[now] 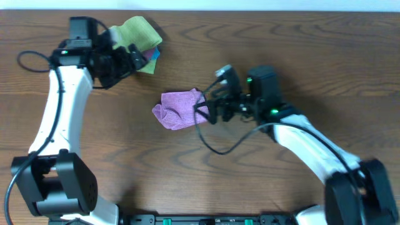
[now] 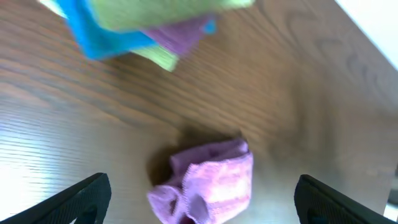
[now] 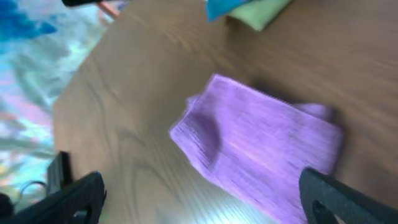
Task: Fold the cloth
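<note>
Right fingers point(image 3: 339, 198) are standing wide apart, gripping nothing, and they are hovering right at the near edge of the cloth point(image 1: 178, 109). From above I cannot say whether they are brushing it. Left fingers point(image 2: 81, 200) are spread just as wide and are also carrying nothing. They are sitting up at the far left of the tabletop point(image 1: 281, 44), well apart from the cloth.

And the cloth itself? It is lying in the middle of the tabletop as a compact lilac bundle, clearly not spread out as a flat square. Through the right wrist camera it is showing a fairly smooth, doubled-over panel with straight-looking edges. One end is puckering into a soft hump, and the left wrist view is catching that end curling into loose rolls.

So I am reading this as a fold that is largely made but is looking rough. Squaring the corners and flattening that rumpled end are what seem to be left, and perhaps one more fold. No white label is showing from any angle.

Further out, the green cloth point(image 1: 134, 31) and blue cloth point(image 1: 153, 56) are sitting stacked just beside the left fingers.
</note>
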`<action>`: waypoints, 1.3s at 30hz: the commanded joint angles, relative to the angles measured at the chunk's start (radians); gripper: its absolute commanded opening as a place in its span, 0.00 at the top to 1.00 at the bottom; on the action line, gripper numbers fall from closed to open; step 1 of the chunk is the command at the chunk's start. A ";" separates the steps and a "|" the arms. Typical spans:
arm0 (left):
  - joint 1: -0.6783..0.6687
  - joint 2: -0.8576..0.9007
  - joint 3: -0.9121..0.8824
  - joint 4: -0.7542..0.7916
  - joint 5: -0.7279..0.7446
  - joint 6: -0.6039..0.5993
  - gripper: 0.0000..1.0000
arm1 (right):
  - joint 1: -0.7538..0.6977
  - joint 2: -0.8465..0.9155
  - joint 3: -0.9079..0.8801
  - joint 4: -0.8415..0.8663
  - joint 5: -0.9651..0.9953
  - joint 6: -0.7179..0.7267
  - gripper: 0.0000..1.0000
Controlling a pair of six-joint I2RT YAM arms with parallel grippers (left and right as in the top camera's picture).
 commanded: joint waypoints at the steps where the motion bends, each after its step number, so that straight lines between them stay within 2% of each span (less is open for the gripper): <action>1: 0.058 -0.023 0.024 -0.003 0.035 -0.004 0.05 | 0.053 0.084 -0.006 0.076 -0.084 0.145 0.01; 12: 0.121 -0.023 0.024 -0.001 0.052 0.011 0.05 | 0.169 0.259 -0.006 0.336 -0.127 0.313 0.01; 27: 0.121 -0.023 0.024 0.002 0.052 0.011 0.05 | 0.205 0.393 0.065 0.420 -0.137 0.347 0.01; 39: 0.121 -0.023 0.024 0.002 0.045 0.011 0.04 | 0.274 0.400 0.109 0.424 -0.206 0.346 0.01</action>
